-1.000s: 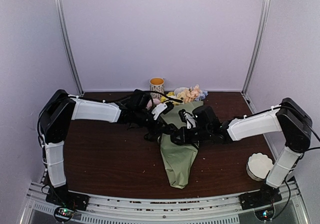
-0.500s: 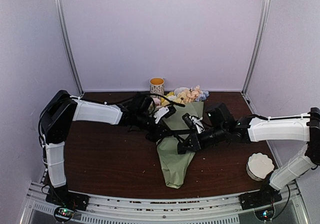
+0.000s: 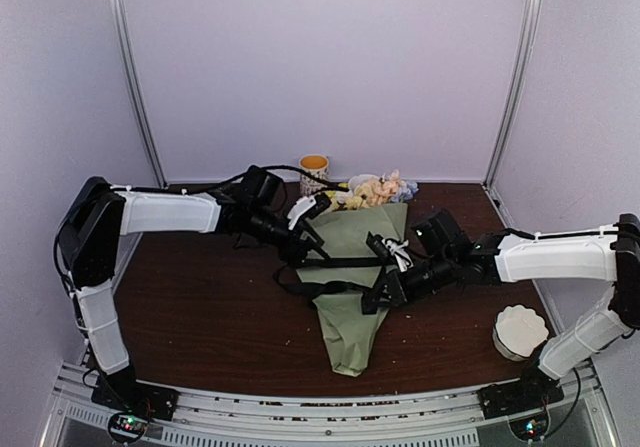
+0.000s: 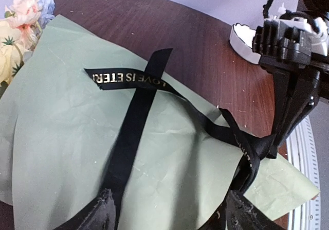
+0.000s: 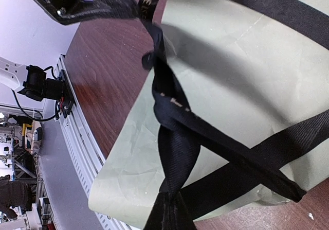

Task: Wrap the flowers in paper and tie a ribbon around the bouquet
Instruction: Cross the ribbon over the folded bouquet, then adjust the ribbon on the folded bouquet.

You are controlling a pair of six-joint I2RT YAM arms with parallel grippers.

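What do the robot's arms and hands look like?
Each arm has smooth white shells on its long parts and chunky black joints. The left arm and right arm each end in a black hand with two fingers, the left hand and the right hand. Thin black cables run along them.

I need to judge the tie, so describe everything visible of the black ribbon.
The ribbon is flat, floppy black fabric with pale lettering reading LOVE IS ETER. Two strands cross on the green paper, one lettered end lying loose. Another strand twists off the paper's edge into the shut right tool. One strand runs toward the open left tool.
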